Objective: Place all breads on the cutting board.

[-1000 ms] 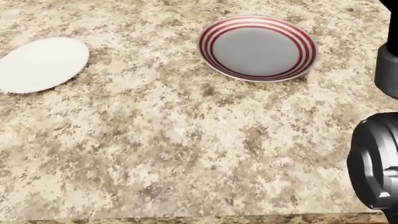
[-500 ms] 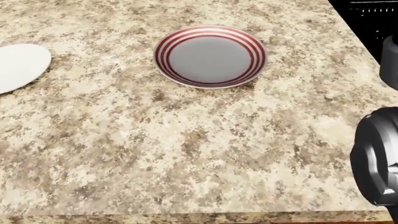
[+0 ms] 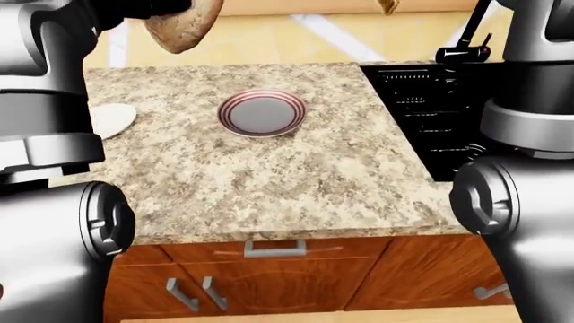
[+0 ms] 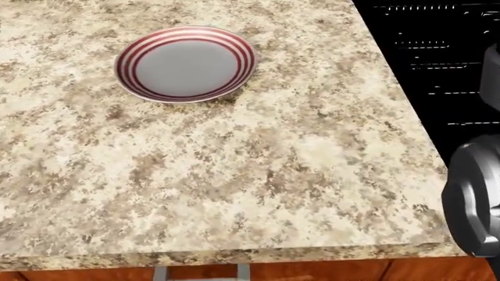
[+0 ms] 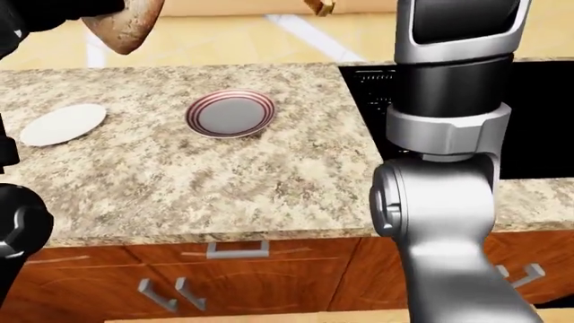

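A brown bread loaf [image 3: 186, 27] hangs high at the top left of the left-eye view, above the counter's far edge. My left hand [image 3: 148, 8] is shut on it; its dark fingers wrap the loaf's upper part, which the frame's top cuts off. My right arm [image 5: 449, 101] rises up past the top of the right-eye view, so its hand does not show. A small brown bit [image 5: 320, 6] sits at that top edge; I cannot tell what it is. No cutting board shows in any view.
A red-striped empty plate [image 4: 185, 63] lies on the speckled counter [image 4: 258, 175]. A white plate [image 5: 62, 124] lies to its left. A black sink is set in the counter's right side. Wooden drawers with metal handles [image 3: 274, 247] are below.
The camera has swung right: the striped plate slid leftward in the head view, the white plate left it, and the black sink came in at the right.
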### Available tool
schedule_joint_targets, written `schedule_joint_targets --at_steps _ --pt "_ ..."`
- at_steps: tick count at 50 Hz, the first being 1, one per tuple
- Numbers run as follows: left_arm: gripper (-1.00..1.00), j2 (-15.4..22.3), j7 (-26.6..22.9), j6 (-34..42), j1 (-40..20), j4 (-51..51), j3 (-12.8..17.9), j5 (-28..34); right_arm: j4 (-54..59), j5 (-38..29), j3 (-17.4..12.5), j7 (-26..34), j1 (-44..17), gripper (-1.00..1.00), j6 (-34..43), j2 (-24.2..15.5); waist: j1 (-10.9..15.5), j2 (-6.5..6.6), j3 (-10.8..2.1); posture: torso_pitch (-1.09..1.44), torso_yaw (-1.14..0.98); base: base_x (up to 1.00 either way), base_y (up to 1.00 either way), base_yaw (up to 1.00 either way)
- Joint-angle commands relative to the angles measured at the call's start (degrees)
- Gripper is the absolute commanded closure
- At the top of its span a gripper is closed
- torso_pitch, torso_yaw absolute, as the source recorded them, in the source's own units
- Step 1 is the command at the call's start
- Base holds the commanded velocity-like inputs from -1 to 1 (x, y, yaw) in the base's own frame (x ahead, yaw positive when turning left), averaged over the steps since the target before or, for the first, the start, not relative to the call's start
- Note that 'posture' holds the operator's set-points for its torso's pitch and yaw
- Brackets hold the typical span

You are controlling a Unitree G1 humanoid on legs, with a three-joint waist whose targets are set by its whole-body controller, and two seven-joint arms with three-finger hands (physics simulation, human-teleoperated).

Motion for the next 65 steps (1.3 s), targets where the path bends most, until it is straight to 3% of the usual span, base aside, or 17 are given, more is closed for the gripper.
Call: schedule_joint_targets --at_steps 1,5,12,14,17,26,28,29,30,39,41,46,49,51,52,56,65 --pt "0.12 1.5 0.7 -2.2 -2.6 -2.4 1.2 0.3 -2.0 0.3 0.2 0.2 -2.6 1.00 -2.0 -0.1 0.7 0.06 -2.16 0.00 0.00 -0.15 -0.36 0.00" --pt "0.12 1.5 0.8 -2.7 -2.8 -1.9 1.3 0.3 -2.3 0.2 0.2 0.3 -2.5 1.00 -1.9 -0.1 1.2 1.63 -1.10 0.00 0.00 -0.15 -0.36 0.00" --pt "0.11 1.5 1.2 -2.7 -3.1 -1.7 1.2 0.2 -1.6 0.1 0.3 0.6 -2.8 1.00 -2.3 -0.2 0.8 5.90 -2.15 0.00 0.00 -0.15 -0.36 0.00" --pt "0.11 1.5 1.2 -2.4 -3.5 -1.6 1.2 0.2 -1.5 0.0 0.3 0.7 -2.8 1.00 -2.4 -0.3 0.5 5.89 -2.07 0.00 0.00 -0.15 -0.36 0.00" --pt "0.12 1.3 1.2 -2.8 -3.5 -1.3 1.2 0.1 -1.4 -0.1 0.2 0.8 -2.9 1.00 -2.4 -0.3 0.2 5.00 -2.68 0.00 0.00 -0.15 -0.35 0.00" --pt "0.14 1.4 1.2 -2.4 -3.3 -1.9 1.2 -0.1 -2.3 -0.2 0.1 0.9 -2.6 1.00 -1.7 -0.2 1.1 0.39 -1.11 0.00 0.00 -0.06 -0.51 0.00" --pt "0.14 1.4 1.3 -2.4 -3.5 -1.8 1.2 -0.1 -2.3 -0.2 0.1 1.0 -2.6 1.00 -1.8 -0.3 1.4 -2.65 -1.59 0.00 0.00 0.00 -0.69 0.00" --pt "0.14 1.4 1.3 -2.4 -3.5 -1.8 1.2 -0.2 -2.2 -0.2 0.2 1.0 -2.7 1.00 -1.8 -0.3 1.5 -5.91 -2.32 0.00 0.00 0.00 -0.70 0.00" --pt "0.14 1.4 1.3 -2.3 -3.4 -1.9 1.2 -0.2 -2.1 -0.2 0.2 1.0 -2.7 1.00 -1.9 -0.2 1.4 -2.56 -0.83 0.00 0.00 0.00 -0.70 0.00" --pt "0.15 1.6 1.3 -2.1 -3.0 -2.5 1.3 -0.5 -2.8 -0.1 0.3 1.4 -2.0 1.00 -1.6 0.1 1.4 1.28 -0.10 0.00 0.00 0.00 -0.70 0.00" --pt "0.15 1.5 1.3 -2.0 -3.0 -2.5 1.4 -0.6 -3.0 -0.2 0.3 1.4 -1.8 1.00 -1.5 0.1 1.1 3.61 -0.84 0.00 0.00 0.00 -0.74 0.00" --pt "0.15 1.5 1.4 -2.1 -2.8 -2.6 1.3 -0.7 -3.4 -0.3 0.4 1.6 -1.7 1.00 -1.2 0.0 0.5 4.88 -1.80 0.00 0.00 0.00 -0.77 0.00" --pt "0.15 1.5 1.4 -1.9 -2.7 -2.9 1.4 -0.7 -3.3 -0.4 0.2 1.5 -1.9 1.00 -1.3 -0.1 0.8 2.18 -0.15 0.00 0.00 0.01 -0.63 0.00" --pt "0.15 1.5 1.5 -2.0 -2.7 -2.8 1.4 -0.8 -3.2 -0.5 0.3 1.5 -2.0 1.00 -1.4 -0.2 -0.9 -5.37 0.77 0.00 0.00 0.00 0.00 0.00" --pt "0.15 1.5 1.5 -2.0 -2.8 -2.7 1.4 -0.8 -3.0 -0.5 0.3 1.5 -2.2 1.00 -1.5 -0.2 -0.1 -3.78 2.32 0.00 0.00 0.00 0.00 0.00" --pt "0.16 1.6 1.6 -2.2 -3.2 -2.2 1.4 -0.8 -1.7 -0.6 0.3 1.4 -2.8 1.00 -2.3 -0.1 -0.3 -1.20 1.43 0.00 0.00 0.00 0.00 0.00" --pt "0.16 1.5 1.6 -3.1 -3.8 -0.9 1.2 -0.7 -0.9 -0.5 0.2 1.5 -3.0 1.00 -2.9 0.0 0.0 -1.35 2.49 0.00 0.00 0.00 0.00 0.00"
